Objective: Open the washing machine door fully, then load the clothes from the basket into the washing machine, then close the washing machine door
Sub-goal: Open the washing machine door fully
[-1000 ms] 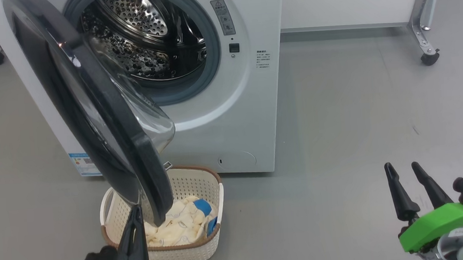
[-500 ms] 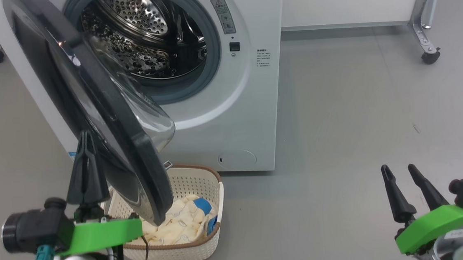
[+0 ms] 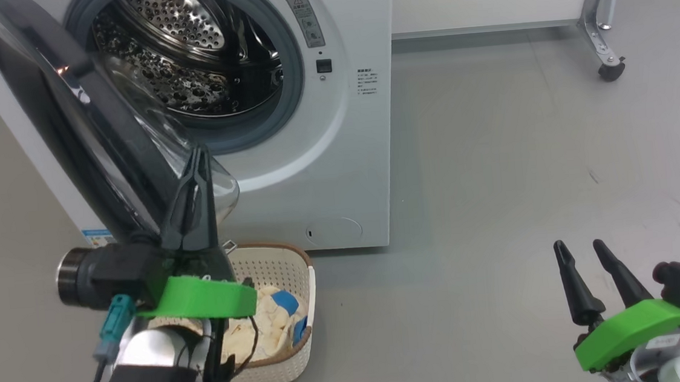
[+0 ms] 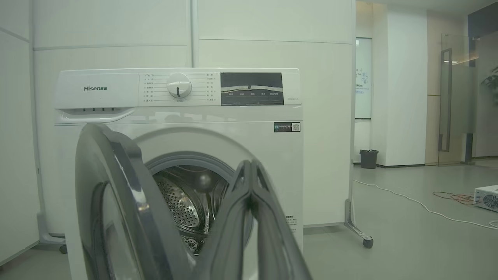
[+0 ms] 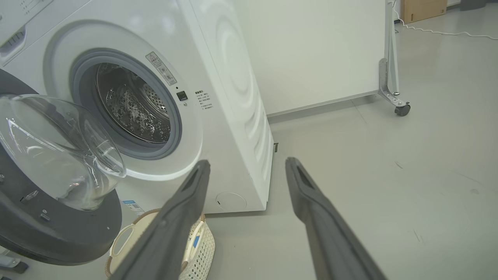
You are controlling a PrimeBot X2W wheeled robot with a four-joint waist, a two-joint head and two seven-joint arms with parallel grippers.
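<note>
My left gripper [image 3: 198,156], fingers pressed together and empty, stood just before the glass bulge of the washing machine door [image 3: 111,142]. The door hung half-open toward 10 o'clock, overhanging the basket [image 3: 270,264] and the clothes [image 3: 268,318] at 7 o'clock. I judged it best to press the door's inner rim, not the slippery glass, and sweep steadily toward 9 o'clock. My right gripper [image 3: 578,246] sat wide and empty at 4 o'clock.
</note>
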